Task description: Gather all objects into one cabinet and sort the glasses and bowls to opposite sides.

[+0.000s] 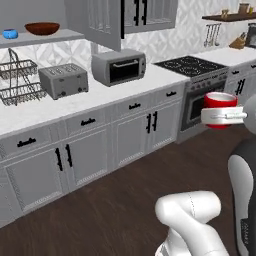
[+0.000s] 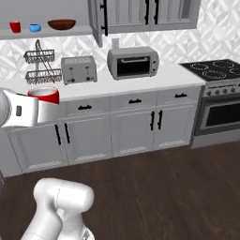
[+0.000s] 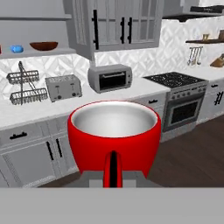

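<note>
My gripper [image 1: 220,116] is shut on a red cup [image 1: 220,101] with a pale inside, held upright in the air in front of the counter; the same cup [image 3: 113,133] looms large in the hand view. On the open grey cabinet's shelf [image 2: 70,32] stand the other red cup [image 2: 15,26], the small blue bowl [image 2: 34,28] and the wide brown bowl [image 2: 61,24], in that order from left to right. The cabinet door [image 2: 96,21] with its long black handle stands swung open at the shelf's right end. The shelf is well above and beyond the held cup.
On the white counter [image 1: 100,97] under the shelf sit a wire dish rack [image 1: 19,82], a toaster [image 1: 63,80] and a toaster oven [image 1: 119,66]. A stove [image 1: 192,67] stands to the right, with a dark wooden shelf [image 1: 232,17] above. Dark floor lies before the base cabinets.
</note>
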You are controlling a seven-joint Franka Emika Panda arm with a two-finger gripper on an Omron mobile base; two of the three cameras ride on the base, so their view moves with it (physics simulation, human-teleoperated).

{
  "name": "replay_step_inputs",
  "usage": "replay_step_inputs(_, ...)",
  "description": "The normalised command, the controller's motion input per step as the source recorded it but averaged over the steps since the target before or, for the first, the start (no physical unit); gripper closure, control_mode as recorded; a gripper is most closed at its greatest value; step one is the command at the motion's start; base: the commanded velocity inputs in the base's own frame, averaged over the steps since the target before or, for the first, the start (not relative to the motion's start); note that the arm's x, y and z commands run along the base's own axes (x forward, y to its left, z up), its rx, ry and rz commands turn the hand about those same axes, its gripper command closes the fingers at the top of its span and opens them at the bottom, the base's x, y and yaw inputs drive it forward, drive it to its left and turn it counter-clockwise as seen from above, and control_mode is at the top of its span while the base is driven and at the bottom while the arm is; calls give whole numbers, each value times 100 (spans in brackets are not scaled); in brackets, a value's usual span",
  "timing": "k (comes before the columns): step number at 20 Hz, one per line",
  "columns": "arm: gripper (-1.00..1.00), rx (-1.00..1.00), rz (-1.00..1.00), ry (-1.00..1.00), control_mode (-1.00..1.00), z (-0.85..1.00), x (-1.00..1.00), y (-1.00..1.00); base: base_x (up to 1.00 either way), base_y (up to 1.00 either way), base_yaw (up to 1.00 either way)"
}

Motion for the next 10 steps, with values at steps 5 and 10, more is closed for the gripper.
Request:
replay_step_inputs(5, 100, 0, 0, 0, 100, 0, 0, 0, -5, 4, 65)
replay_step_inputs(10, 100, 0, 0, 0, 100, 0, 0, 0, 18, -11, 37)
